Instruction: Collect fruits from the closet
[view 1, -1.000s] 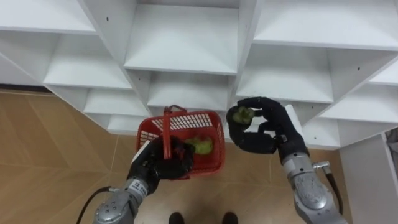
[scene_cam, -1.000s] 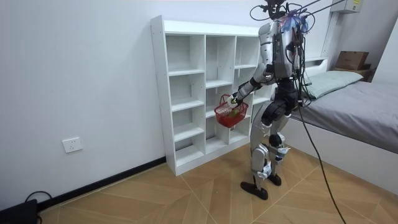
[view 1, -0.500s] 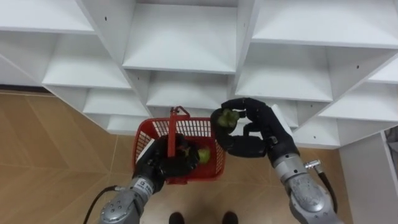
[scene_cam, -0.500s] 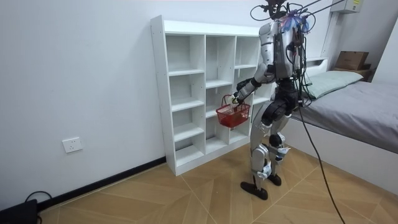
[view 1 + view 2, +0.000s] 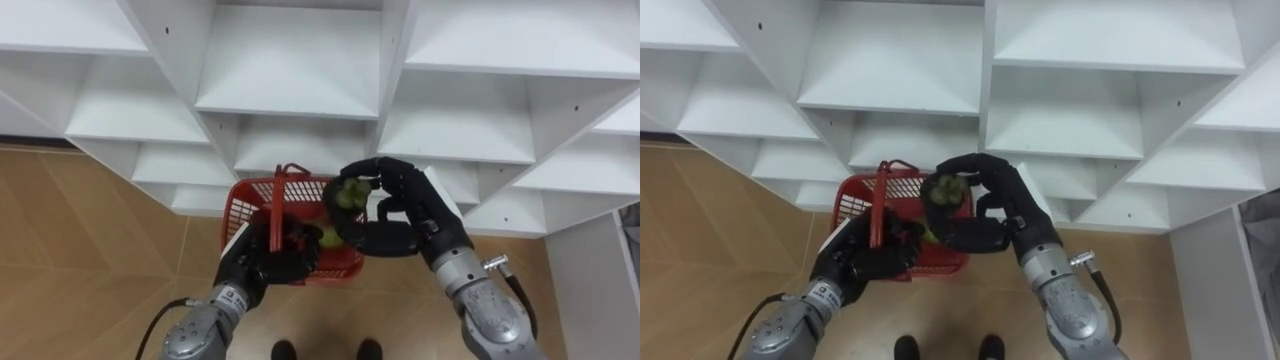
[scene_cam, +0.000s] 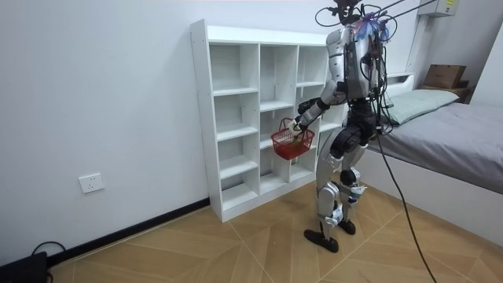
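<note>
A red mesh basket (image 5: 245, 203) hangs in front of the white closet (image 5: 290, 85), and my left hand (image 5: 262, 258) is shut on its upright handle. My right hand (image 5: 400, 205) is curled around a green fruit (image 5: 347, 193) and holds it over the basket's right rim. Another green fruit (image 5: 329, 238) lies inside the basket, partly hidden by my hands. The right eye view gives the same basket (image 5: 852, 197), the held fruit (image 5: 943, 192), my left hand (image 5: 865, 258) and my right hand (image 5: 1002, 205). In the room view I stand upright facing the closet (image 6: 236, 118) with the basket (image 6: 292, 141) at waist height.
The closet's compartments in view are bare white shelves. Wooden floor (image 5: 80, 230) lies below. A bed (image 6: 460, 130) stands close behind me on the room view's right, with a cardboard box (image 6: 444, 75) beyond it.
My right hand has carried the green fruit leftward, from beside the basket to above its right rim. The basket has risen slightly toward the closet in my left hand.
</note>
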You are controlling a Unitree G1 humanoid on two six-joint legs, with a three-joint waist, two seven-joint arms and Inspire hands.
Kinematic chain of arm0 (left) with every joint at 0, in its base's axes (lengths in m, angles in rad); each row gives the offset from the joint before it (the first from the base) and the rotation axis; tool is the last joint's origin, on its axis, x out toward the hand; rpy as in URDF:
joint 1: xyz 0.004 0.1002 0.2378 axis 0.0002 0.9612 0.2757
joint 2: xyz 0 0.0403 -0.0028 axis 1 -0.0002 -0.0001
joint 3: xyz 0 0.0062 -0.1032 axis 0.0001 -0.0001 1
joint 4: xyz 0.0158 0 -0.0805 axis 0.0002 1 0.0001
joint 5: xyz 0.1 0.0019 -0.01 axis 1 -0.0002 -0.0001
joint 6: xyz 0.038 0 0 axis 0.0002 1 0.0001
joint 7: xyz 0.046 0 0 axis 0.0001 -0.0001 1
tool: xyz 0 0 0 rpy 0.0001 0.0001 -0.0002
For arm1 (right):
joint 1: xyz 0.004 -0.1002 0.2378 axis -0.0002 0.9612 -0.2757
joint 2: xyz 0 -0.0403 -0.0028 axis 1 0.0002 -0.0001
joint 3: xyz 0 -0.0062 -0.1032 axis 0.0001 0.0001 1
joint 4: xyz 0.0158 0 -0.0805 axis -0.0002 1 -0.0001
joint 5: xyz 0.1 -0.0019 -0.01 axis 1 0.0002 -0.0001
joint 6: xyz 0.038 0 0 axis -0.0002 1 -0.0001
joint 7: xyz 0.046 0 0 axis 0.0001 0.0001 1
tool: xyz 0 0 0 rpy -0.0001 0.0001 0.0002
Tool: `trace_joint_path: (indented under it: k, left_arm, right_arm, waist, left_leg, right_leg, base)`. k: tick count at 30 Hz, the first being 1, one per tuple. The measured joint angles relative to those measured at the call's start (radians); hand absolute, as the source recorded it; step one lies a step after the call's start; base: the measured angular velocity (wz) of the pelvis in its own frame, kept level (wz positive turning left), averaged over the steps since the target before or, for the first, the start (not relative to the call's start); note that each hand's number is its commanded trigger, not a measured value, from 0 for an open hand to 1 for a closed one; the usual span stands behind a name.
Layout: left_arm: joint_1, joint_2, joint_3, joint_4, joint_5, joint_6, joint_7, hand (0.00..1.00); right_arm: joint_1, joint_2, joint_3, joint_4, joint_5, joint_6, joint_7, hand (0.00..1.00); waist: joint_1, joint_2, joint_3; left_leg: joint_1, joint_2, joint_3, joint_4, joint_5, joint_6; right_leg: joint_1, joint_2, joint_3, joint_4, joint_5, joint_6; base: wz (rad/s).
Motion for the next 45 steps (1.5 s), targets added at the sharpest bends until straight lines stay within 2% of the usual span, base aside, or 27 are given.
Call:
trace_joint_path:
  k: [16,18,19,20,22,23,24,29,45]
  left_arm:
    - [0.006,-0.002,-0.015,-0.006,-0.011,0.000,0.000,1.00]
    - [0.011,-0.001,-0.015,-0.017,-0.011,0.000,0.000,1.00]
    - [0.014,-0.002,-0.015,-0.023,-0.011,0.000,0.000,1.00]
    - [0.015,-0.002,-0.015,-0.026,-0.011,0.000,0.000,1.00]
    - [0.021,-0.002,-0.016,-0.036,-0.011,0.000,0.000,1.00]
    - [0.022,-0.002,-0.016,-0.037,-0.011,0.000,0.000,1.00]
    - [0.022,-0.002,-0.016,-0.037,-0.011,0.000,0.000,1.00]
    - [0.026,-0.003,-0.015,-0.044,-0.011,0.000,0.000,1.00]
    - [0.042,-0.017,-0.031,-0.067,-0.020,0.000,0.000,1.00]
  right_arm:
    - [0.004,0.014,0.004,0.000,-0.001,0.001,0.015,1.00]
    - [0.007,0.017,0.007,0.000,-0.001,0.001,0.016,0.78]
    - [0.008,0.018,0.008,0.000,-0.001,0.001,0.016,0.53]
    - [0.009,0.019,0.009,0.000,-0.001,0.001,0.017,0.40]
    - [0.009,0.019,0.011,0.000,-0.001,0.001,0.017,0.24]
    - [0.009,0.019,0.011,0.000,-0.001,0.001,0.017,0.20]
    - [0.009,0.020,0.011,0.000,-0.001,0.001,0.017,0.07]
    - [0.019,0.020,0.024,0.000,-0.001,0.006,0.017,0.00]
    - [0.019,0.021,0.035,0.000,-0.001,0.008,0.028,0.00]
  waist:
    - [0.000,0.000,0.0000]
    - [0.000,0.000,0.0001]
    - [0.000,0.000,0.0001]
    - [0.000,0.000,0.0001]
    - [-0.001,0.000,0.0001]
    - [-0.001,0.000,0.0001]
    - [0.000,0.000,0.0001]
    - [0.000,0.000,0.0001]
    - [0.000,0.001,-0.0001]
  left_leg:
    - [0.000,0.000,0.000,0.000,0.000,0.000]
    - [0.000,0.000,0.000,0.000,0.000,-0.001]
    - [0.000,0.000,0.000,0.000,0.000,-0.001]
    - [0.000,0.000,0.000,0.000,0.000,-0.001]
    - [0.000,0.000,0.000,0.000,0.000,-0.001]
    - [0.000,0.000,0.000,0.001,0.000,-0.001]
    - [0.000,0.000,0.000,0.000,0.000,-0.001]
    - [-0.001,0.000,0.000,0.000,-0.001,-0.001]
    - [-0.001,0.000,0.000,0.001,0.000,-0.001]
  right_leg:
    - [-0.001,0.001,0.003,0.000,0.000,0.000]
    - [-0.001,0.001,0.002,0.001,-0.001,0.000]
    - [-0.001,0.001,0.002,0.001,-0.001,0.000]
    - [-0.001,0.001,0.002,0.001,-0.001,0.000]
    - [-0.001,0.001,0.002,0.001,-0.001,0.000]
    - [-0.001,0.001,0.002,0.001,-0.001,0.000]
    - [-0.001,0.001,0.003,0.001,-0.001,0.000]
    - [-0.002,0.002,0.004,0.002,-0.001,-0.001]
    - [-0.002,0.002,0.004,0.001,-0.001,-0.001]
  base:
    - [0.00]
    - [0.00]
    - [0.00]
    - [0.00]
    - [0.00]
    - [0.00]
    - [0.00]
    - [0.00]
    - [0.00]
